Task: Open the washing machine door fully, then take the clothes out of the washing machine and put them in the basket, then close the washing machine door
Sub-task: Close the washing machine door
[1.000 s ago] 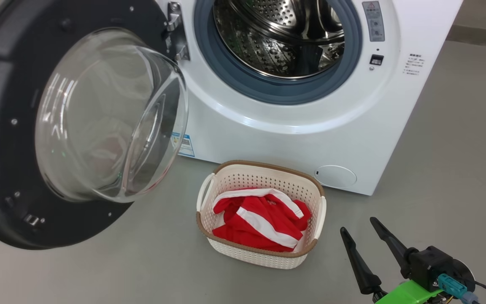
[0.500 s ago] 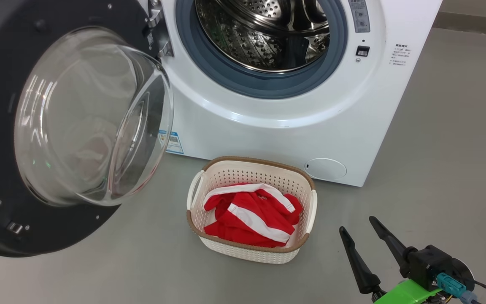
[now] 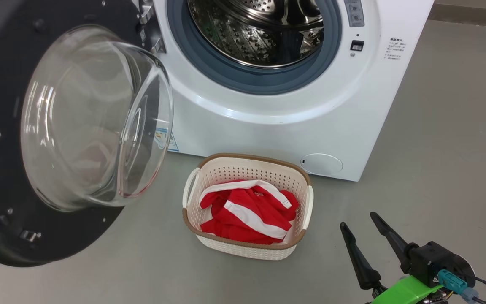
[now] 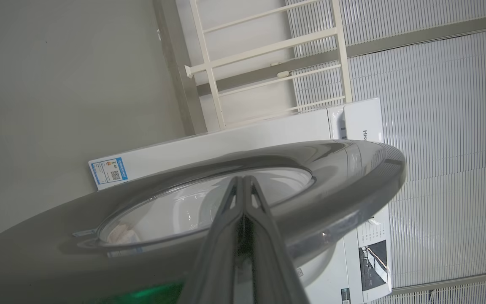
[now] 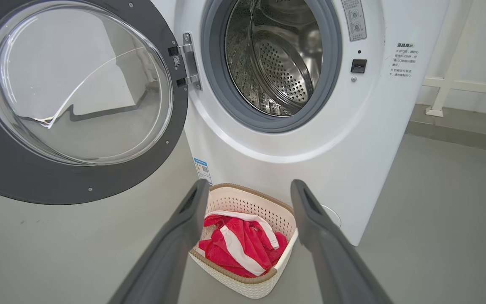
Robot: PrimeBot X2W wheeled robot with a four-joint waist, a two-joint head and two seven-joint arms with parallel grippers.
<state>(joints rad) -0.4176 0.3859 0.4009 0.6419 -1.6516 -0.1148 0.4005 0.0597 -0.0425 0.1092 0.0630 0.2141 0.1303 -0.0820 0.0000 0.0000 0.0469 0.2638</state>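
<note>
The washing machine door [image 3: 57,236] stands swung out to the left, its glass bowl [image 3: 95,118] bulging toward me. The white washing machine [image 3: 268,135] shows a bare steel drum [image 3: 255,33]. On the floor in front sits the basket [image 3: 247,158], holding red clothes [image 3: 247,211] with white stripes. My right gripper [image 3: 358,219] hovers open to the basket's right, holding nothing; in the right wrist view the right gripper [image 5: 249,183] frames the basket [image 5: 264,287] and clothes [image 5: 238,249]. My left gripper [image 4: 243,177] is shut, its tips at the door's glossy outer face [image 4: 344,169]; contact is unclear.
Grey floor spreads around the basket and to the machine's right. The round white flap [image 3: 321,164] sits low on the machine front. A cream railing [image 4: 268,67] and white slatted wall stand behind the machine. The open door fills the left side.
The head camera has shifted, so machine and basket sit further left and higher. The door's glass now overlaps the blue label, so the door has swung slightly toward the machine. Right gripper unchanged.
</note>
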